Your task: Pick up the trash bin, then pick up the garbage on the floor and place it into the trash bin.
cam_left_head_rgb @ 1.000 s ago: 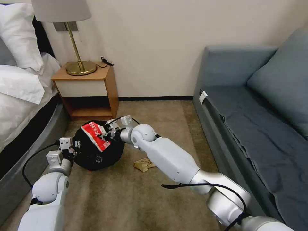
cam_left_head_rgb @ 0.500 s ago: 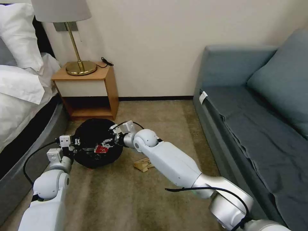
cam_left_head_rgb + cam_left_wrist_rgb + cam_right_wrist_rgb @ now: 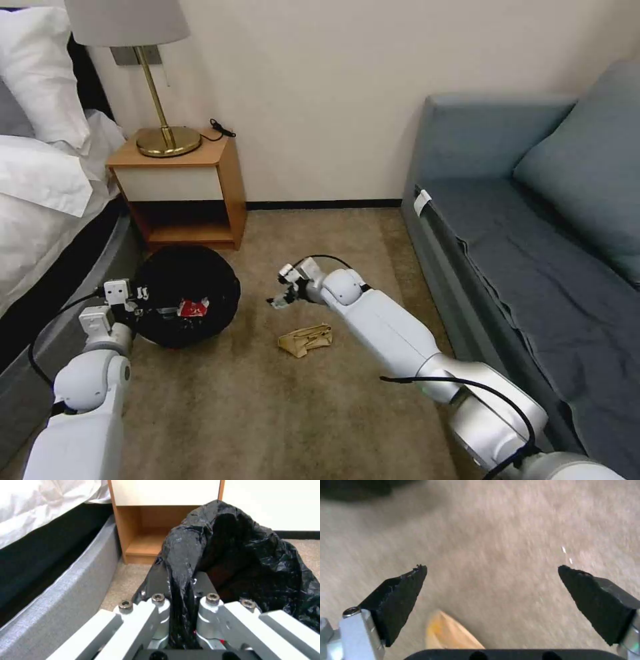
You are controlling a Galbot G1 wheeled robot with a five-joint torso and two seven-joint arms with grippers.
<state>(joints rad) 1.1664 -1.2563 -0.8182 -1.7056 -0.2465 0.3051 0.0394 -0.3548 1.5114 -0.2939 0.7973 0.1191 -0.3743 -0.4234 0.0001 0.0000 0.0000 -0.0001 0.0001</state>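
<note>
Fingers spread wide on my right gripper [image 3: 491,570], nothing between them, hanging over the carpet [image 3: 267,400] just above the yellow-brown wrapper [image 3: 305,339]. My left gripper [image 3: 181,605] pinches the black liner at the rim of the trash bin [image 3: 183,293], beside the nightstand [image 3: 180,187]. Red-and-white wrapper [image 3: 193,307] lies inside the bin.

Head camera high above carpet [image 3: 267,413]; wrist cameras low, close over it

left gripper [image 3: 181,600] pinching trash bin [image 3: 233,562] liner
</note>
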